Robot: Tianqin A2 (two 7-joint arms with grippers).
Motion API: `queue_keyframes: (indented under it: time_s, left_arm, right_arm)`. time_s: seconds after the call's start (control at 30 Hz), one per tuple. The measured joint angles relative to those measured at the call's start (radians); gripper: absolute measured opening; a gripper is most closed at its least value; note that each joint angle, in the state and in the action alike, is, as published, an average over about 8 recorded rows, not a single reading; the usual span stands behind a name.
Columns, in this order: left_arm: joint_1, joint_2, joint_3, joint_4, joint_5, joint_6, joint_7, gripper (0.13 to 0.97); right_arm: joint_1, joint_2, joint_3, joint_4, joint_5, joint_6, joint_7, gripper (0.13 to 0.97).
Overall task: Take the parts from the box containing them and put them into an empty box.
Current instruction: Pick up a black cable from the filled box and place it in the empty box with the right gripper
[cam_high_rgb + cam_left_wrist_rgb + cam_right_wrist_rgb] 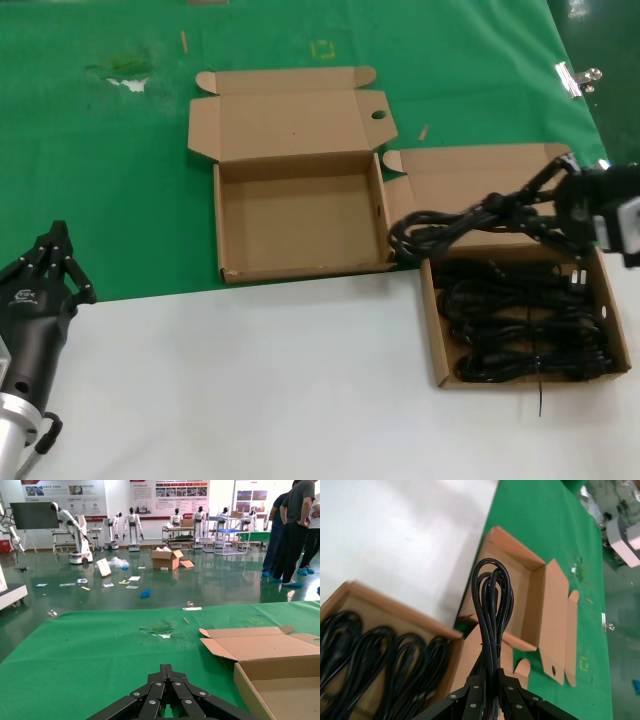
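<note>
The empty box (300,215) lies open on the green cloth, its lid with a small round hole (378,115) folded back. The box with the parts (615,300) lies to its right and holds several coiled black cables (525,330). My right gripper (497,205) is shut on a coiled black cable (430,232) and holds it above the far side of the box with the parts; the cable also shows in the right wrist view (492,600). My left gripper (57,240) is shut and empty at the near left; it also shows in the left wrist view (166,669).
The near half of the table is white (250,380), the far half green cloth (100,180). A torn spot (125,72) marks the cloth at the far left. A metal clip (572,76) lies at the far right edge.
</note>
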Motion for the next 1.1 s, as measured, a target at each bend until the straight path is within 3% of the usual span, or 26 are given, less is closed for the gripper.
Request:
queue_keyframes:
  time_s: [0.27, 0.67, 0.87, 1.1]
  left_arm:
    - [0.0, 0.0, 0.0, 0.0, 0.0, 0.0, 0.0, 0.14]
    - [0.0, 0.0, 0.0, 0.0, 0.0, 0.0, 0.0, 0.14]
    - [0.0, 0.0, 0.0, 0.0, 0.0, 0.0, 0.0, 0.14]
    - [0.0, 0.0, 0.0, 0.0, 0.0, 0.0, 0.0, 0.14]
  right_arm:
    - [0.036, -0.089, -0.043, -0.006, -0.057, 0.054, 0.09, 0.169]
    - [0.136, -0.292, -0.132, -0.151, -0.13, 0.139, 0.049, 0.169]
    - [0.196, -0.412, -0.163, -0.303, -0.143, 0.192, -0.027, 0.169]
    - [0.285, -0.572, -0.162, -0.593, -0.117, 0.269, -0.21, 0.169]
